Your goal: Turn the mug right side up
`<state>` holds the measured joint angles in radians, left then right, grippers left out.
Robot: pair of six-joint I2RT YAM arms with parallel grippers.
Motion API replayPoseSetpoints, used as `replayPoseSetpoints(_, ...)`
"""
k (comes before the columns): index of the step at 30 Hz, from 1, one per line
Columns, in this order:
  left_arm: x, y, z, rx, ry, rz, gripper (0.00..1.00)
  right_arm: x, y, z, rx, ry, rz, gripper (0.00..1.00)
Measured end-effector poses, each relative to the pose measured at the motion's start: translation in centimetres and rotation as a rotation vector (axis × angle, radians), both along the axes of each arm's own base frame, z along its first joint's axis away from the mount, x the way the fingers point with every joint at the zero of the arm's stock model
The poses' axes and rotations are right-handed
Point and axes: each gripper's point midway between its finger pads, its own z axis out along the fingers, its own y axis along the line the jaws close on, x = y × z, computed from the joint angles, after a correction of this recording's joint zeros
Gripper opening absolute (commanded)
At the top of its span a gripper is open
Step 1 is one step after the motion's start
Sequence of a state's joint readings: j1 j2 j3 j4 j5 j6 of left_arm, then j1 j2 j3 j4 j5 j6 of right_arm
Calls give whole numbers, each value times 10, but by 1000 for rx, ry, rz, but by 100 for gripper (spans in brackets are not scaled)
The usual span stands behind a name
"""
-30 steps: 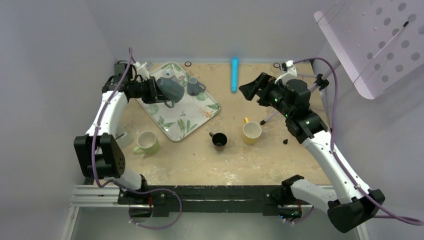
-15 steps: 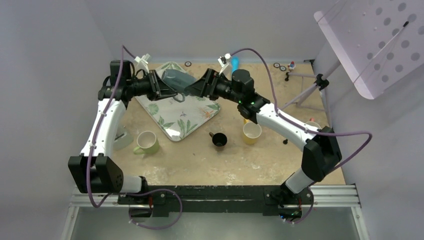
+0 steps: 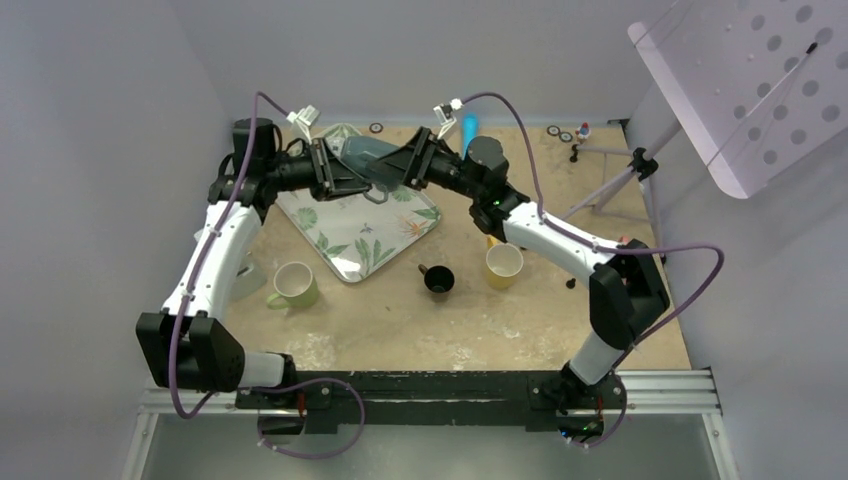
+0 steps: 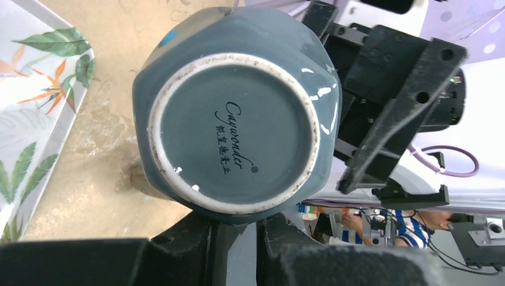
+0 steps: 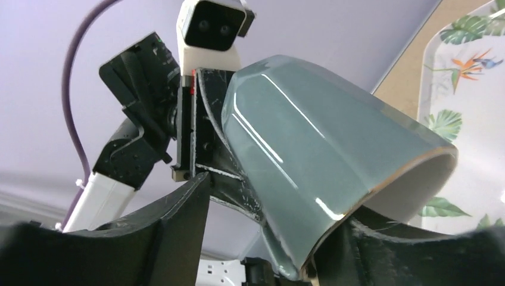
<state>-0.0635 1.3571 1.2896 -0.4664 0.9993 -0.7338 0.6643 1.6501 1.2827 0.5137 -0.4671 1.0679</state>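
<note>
A grey-blue faceted mug (image 3: pixel 363 157) hangs on its side in the air above the back of the tray. My left gripper (image 3: pixel 338 176) is shut on its handle. The left wrist view faces the mug's base (image 4: pixel 232 128), with the left gripper (image 4: pixel 238 229) pinching the handle below it. My right gripper (image 3: pixel 397 168) meets the mug's mouth from the right. In the right wrist view the right gripper (image 5: pixel 277 208) straddles the mug wall (image 5: pixel 321 161): one finger sits inside the rim, and the outer finger (image 5: pixel 178 208) stands apart from the wall.
A leaf-patterned tray (image 3: pixel 355 235) lies under both grippers. A green mug (image 3: pixel 293 285), a small dark cup (image 3: pixel 438 279) and a yellow mug (image 3: pixel 503 265) stand upright on the table. A blue cylinder (image 3: pixel 469 127) lies at the back edge.
My right arm swung left across the table to the mug and its jaws narrowed around the rim. My left arm lifted the mug and carried it right.
</note>
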Motion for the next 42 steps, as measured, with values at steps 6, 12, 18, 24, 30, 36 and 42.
replayPoseSetpoints(6, -4, -8, 0, -19, 31, -18, 0, -2, 8, 1, 46, -43, 83, 0)
replayPoseSetpoints(12, -15, -6, -9, 67, 14, -50, 78, -8, 3, 3, -33, -99, 52, 0)
replayPoseSetpoints(18, -19, 12, -15, 303, -187, -79, 100, 2, -25, -14, -278, -59, -98, 0)
replayPoseSetpoints(24, -10, 41, -13, 493, -315, -32, 100, 4, -57, -33, -611, -45, -243, 0)
replayPoseSetpoints(30, 33, 69, -44, 687, -315, 38, 100, -61, -89, -68, -961, 44, -247, 0)
replayPoseSetpoints(36, 93, 91, -89, 834, -244, 113, 100, -124, -124, -117, -1182, 161, -186, 0)
replayPoseSetpoints(42, 136, 96, -129, 916, -161, 169, 98, -168, -162, -192, -1295, 300, -160, 0)
